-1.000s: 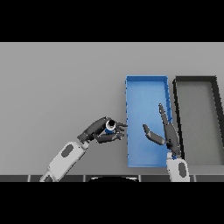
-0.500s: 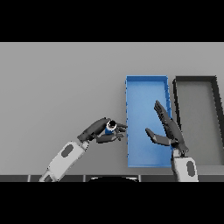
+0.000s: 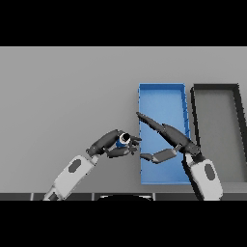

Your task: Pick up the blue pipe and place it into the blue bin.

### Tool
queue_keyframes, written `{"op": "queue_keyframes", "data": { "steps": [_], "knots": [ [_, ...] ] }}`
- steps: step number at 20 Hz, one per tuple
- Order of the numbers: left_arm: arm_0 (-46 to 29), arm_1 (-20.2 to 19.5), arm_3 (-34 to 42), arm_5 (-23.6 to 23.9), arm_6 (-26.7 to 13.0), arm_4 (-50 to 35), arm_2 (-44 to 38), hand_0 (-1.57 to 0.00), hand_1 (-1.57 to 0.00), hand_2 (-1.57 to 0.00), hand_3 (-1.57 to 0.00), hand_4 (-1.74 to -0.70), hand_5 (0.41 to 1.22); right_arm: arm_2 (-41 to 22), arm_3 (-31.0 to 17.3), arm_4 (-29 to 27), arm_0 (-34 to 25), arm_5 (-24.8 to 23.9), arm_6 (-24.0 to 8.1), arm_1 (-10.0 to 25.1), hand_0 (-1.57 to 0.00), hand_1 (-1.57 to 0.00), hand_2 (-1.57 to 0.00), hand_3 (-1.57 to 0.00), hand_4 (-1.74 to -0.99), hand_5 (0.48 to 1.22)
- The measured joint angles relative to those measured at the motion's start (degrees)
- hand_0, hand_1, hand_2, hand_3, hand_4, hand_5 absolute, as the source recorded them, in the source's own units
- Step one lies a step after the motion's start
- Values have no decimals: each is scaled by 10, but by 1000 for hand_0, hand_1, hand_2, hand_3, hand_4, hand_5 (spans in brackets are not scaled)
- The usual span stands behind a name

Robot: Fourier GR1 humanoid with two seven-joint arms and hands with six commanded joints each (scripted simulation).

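Left hand (image 3: 112, 144) clamped around short blue pipe (image 3: 122, 141), just left of the rectangular blue bin (image 3: 161, 99). Right hand (image 3: 170, 139) over bin, fingers straight and spread. Dark grey rectangular bin (image 3: 215, 89) far right.

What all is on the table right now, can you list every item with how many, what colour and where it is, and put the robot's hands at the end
Table: one, grey, fills the view.
Blue bin: one, blue, right of centre, long side running away from the robot, nothing inside it.
Dark bin: one, black rim with grey floor, just right of the blue bin, cut off by the right edge.
Blue pipe: one, blue with a pale end showing, held just left of the blue bin's lower part, not yet inside it.
Left hand: one, dark, fingers curled round the blue pipe, left of the blue bin.
Right hand: one, dark, fingers straight and pointing up-left over the blue bin, thumb out to the left, holding nothing.
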State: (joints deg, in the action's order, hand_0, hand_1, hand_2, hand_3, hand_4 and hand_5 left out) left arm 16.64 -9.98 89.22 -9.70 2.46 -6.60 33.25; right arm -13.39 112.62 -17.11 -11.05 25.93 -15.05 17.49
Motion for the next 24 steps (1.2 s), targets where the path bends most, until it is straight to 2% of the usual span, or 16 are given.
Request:
{"op": "queue_keyframes", "data": {
  "steps": [2,5,8,10,12,13,14,15,16,17,18,19,20,21,22,24],
  "knots": [
    [3,5,-3,-4,2,-5,-1,-1571,-1571,-1571,-1486,-1741,1221,-26,-9,20,-27,11,-7,-13,1,1,1,1,-1276,527],
    [0,4,-1,-13,11,-7,2,-1571,-1571,-1571,-1516,-1741,1221,-45,-24,19,-64,24,-25,-25,1,1,1,1,-1232,531],
    [-2,2,3,-25,16,-16,1,-1571,-1571,-1571,-1536,-1741,1221,-70,-43,23,-95,29,-46,-52,1,1,1,1,-1225,529],
    [3,1,-2,-23,8,-10,-1,-1571,-1571,-1571,-1538,-1741,1221,-74,-73,32,-125,32,-51,-69,1,1,1,1,-1219,511],
    [8,-6,-9,-22,17,7,0,-1571,-1571,-1571,-1535,-1737,1221,-79,-88,31,-144,34,-51,-84,1,-12,-29,-2,-1222,506],
    [-2,-4,3,-24,14,-1,3,-1571,-1571,-1571,-1484,-1736,1221,-76,-108,36,-156,40,-49,-87,-53,-84,-102,-46,-1245,506],
    [2,-1,2,-28,5,-14,-3,-1394,-1326,-1320,-1288,-1737,1221,-80,-110,29,-166,43,-50,-95,-181,-225,-237,-161,-1294,509],
    [2,-8,-3,-24,15,6,0,-1182,-1078,-1063,-1030,-1682,1221,-80,-121,24,-176,52,-53,-97,-345,-375,-379,-296,-1335,507],
    [11,-27,2,-32,-15,21,9,-991,-878,-850,-824,-1552,1221,-81,-127,18,-192,56,-65,-101,-527,-534,-531,-440,-1362,508],
    [13,-36,6,-42,-48,29,20,-818,-706,-680,-659,-1480,1221,-86,-142,24,-201,61,-66,-107,-718,-699,-739,-635,-1430,522],
    [15,-40,12,-42,-69,33,12,-776,-706,-686,-583,-1533,1221,-86,-148,27,-204,70,-51,-105,-888,-873,-905,-768,-1486,550],
    [15,-27,5,-40,-60,35,6,-935,-879,-863,-781,-1574,1221,-90,-148,14,-206,72,-46,-110,-1025,-1013,-1038,-868,-1530,606],
    [16,-18,0,-30,-52,45,1,-1063,-1017,-969,-939,-1607,1221,-93,-147,-7,-200,77,-42,-112,-1134,-1124,-1145,-957,-1562,666],
    [12,-12,-3,-30,-37,37,-4,-1164,-1128,-1051,-1065,-1634,1221,-96,-145,-27,-204,75,-62,-112,-1221,-1214,-1230,-1080,-1526,728],
    [7,-7,-3,-28,-36,32,-8,-1246,-1217,-1115,-1166,-1655,1221,-99,-152,-37,-206,70,-66,-119,-1291,-1285,-1298,-1178,-1495,826],
    [-8,11,-1,-28,-32,22,-13,-1363,-1344,-1254,-1312,-1686,1221,-99,-156,-51,-197,72,-36,-116,-1392,-1388,-1396,-1320,-1452,968]
  ]
}}
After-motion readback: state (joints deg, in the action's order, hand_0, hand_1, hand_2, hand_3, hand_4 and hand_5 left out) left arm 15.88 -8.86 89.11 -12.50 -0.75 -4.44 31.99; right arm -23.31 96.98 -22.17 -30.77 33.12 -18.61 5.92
